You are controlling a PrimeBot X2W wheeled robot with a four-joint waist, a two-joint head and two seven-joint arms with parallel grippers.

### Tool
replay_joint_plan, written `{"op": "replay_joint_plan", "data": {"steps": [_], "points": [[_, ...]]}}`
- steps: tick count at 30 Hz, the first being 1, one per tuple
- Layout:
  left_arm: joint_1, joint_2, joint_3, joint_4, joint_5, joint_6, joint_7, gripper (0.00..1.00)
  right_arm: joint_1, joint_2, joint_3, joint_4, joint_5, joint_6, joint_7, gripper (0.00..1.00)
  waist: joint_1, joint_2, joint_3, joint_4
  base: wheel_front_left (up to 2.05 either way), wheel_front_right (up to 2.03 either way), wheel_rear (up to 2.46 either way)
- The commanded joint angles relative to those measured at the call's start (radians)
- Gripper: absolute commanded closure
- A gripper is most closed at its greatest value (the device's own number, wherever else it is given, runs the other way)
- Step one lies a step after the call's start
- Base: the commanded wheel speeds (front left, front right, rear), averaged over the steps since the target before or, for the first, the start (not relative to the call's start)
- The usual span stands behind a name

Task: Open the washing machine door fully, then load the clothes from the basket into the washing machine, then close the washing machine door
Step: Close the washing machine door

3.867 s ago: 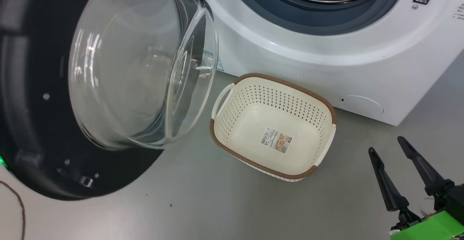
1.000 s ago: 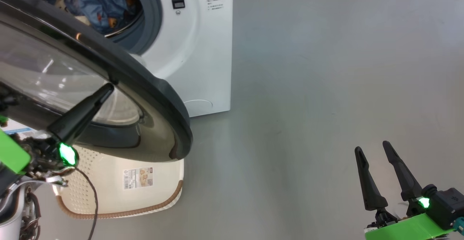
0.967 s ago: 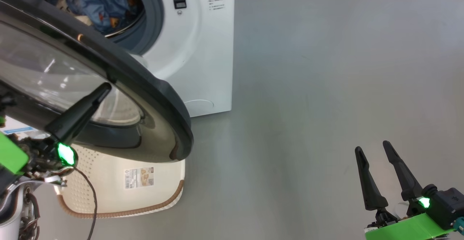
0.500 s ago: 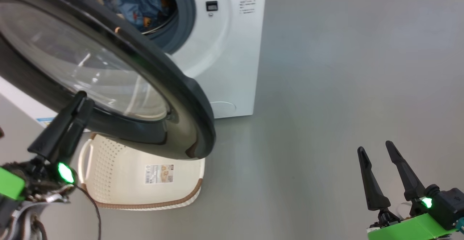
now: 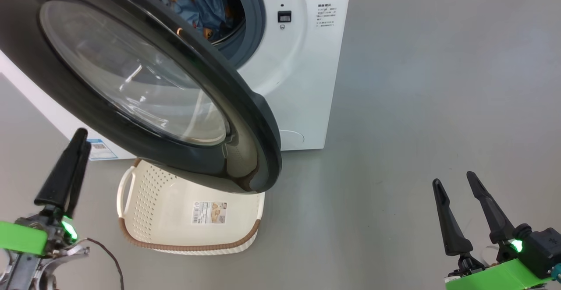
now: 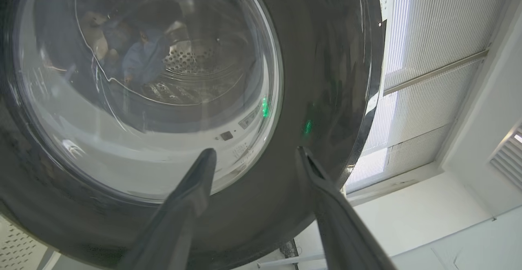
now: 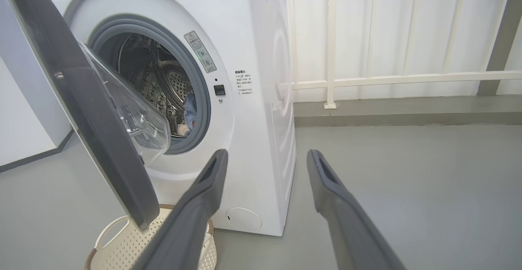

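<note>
door half open, clothes in washing machine

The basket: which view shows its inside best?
The head view: the basket shows its floor and label, though the washing machine door hides its far end. The right wrist view shows a handle and rim; the left wrist view, perhaps a perforated corner.

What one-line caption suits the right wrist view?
Open right gripper faces the washing machine, door partly open, clothes inside, basket below.

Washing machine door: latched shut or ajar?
Ajar, not shut. In the right wrist view the washing machine door stands angled off the washing machine, leaving the gasket and clothes exposed.
</note>
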Motion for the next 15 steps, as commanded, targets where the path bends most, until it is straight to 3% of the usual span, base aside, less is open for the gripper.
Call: {"op": "replay_joint_plan", "data": {"steps": [1,4,10,15], "points": [[-0.008,0.02,0.042,-0.04,0.038,-0.01,-0.03,0.0,0.003,-0.015,0.021,-0.024,-0.014,0.003,-0.012,0.0,0.0,0.0,-0.005,0.002,0.0,0.0,0.0],[-0.001,0.021,0.042,-0.053,0.175,-0.011,-0.13,0.0,0.005,-0.016,0.022,-0.022,-0.019,0.003,-0.012,0.0,0.0,0.0,-0.01,0.003,0.0,0.0,0.0],[0.041,0.068,-0.014,-0.083,0.61,-0.01,-0.374,0.0,0.01,-0.014,0.022,-0.017,-0.024,0.003,-0.012,0.0,0.0,0.0,-0.026,0.002,0.0,0.0,0.0],[0.096,0.102,-0.09,-0.093,0.941,0.043,-0.516,0.0,0.022,-0.014,0.02,-0.015,-0.026,0.003,-0.012,0.0,0.0,0.0,-0.045,0.004,0.0,0.0,0.0]]}}
